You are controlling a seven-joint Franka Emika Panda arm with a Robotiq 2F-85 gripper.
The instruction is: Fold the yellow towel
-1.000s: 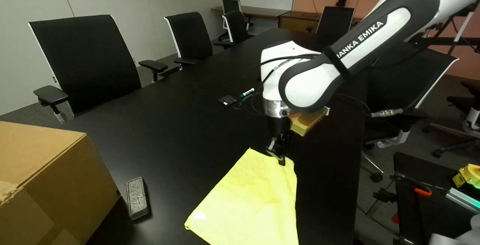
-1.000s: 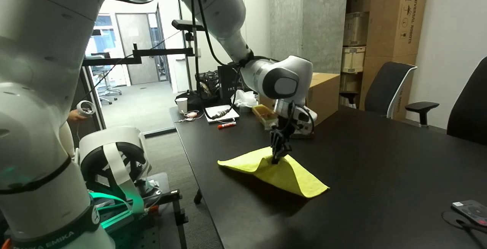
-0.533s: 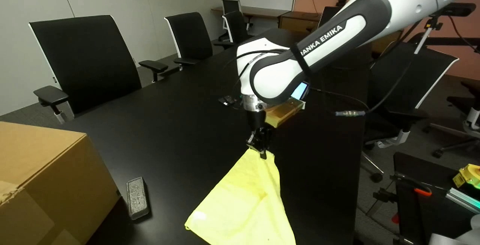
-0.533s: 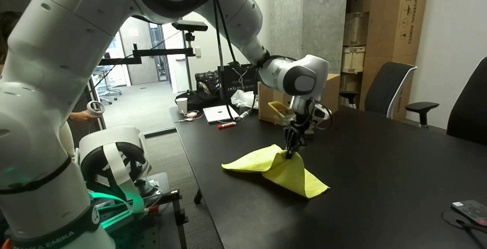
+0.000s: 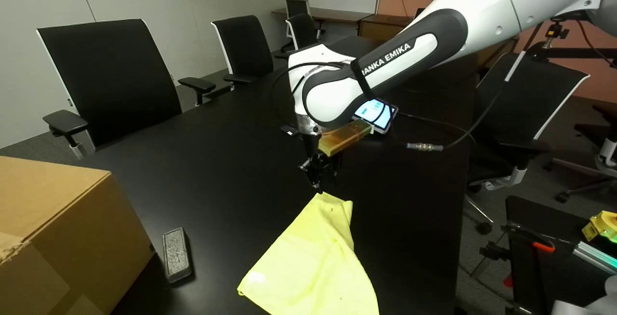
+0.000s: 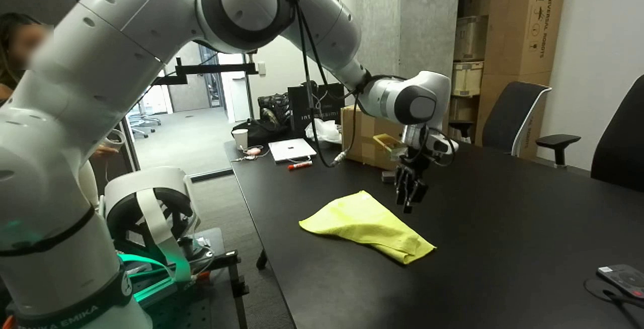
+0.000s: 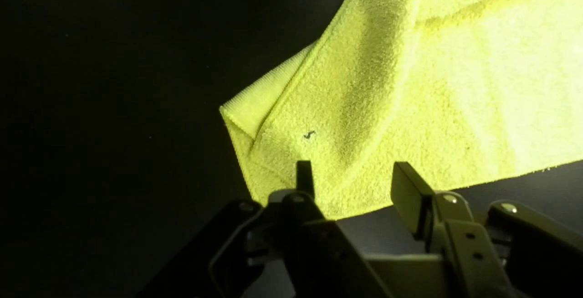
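The yellow towel (image 5: 308, 262) lies on the black table with its far end bunched and partly folded over. In an exterior view the towel (image 6: 365, 218) has a creased flap at its near end. In the wrist view the towel (image 7: 455, 106) shows a folded-over corner at its left end, with a ribbed strip peeking out. My gripper (image 7: 353, 170) is open and empty, its two fingers apart over the towel's edge. In both exterior views the gripper (image 5: 322, 187) (image 6: 404, 206) is above the table, just off the towel's end, apart from the cloth.
A cardboard box (image 5: 62, 228) and a dark eraser-like block (image 5: 176, 255) stand on the table. A lit tablet (image 5: 376, 112) lies behind the arm. A red marker (image 6: 300, 166), white laptop (image 6: 292, 150), paper cup (image 6: 240, 139) and black corded device (image 6: 624, 279) are also on the table.
The gripper pulled the towel's edge across toward its other corner, then opened and let go. It moved on past the cloth, and the raised part of the towel has dropped into a fold.
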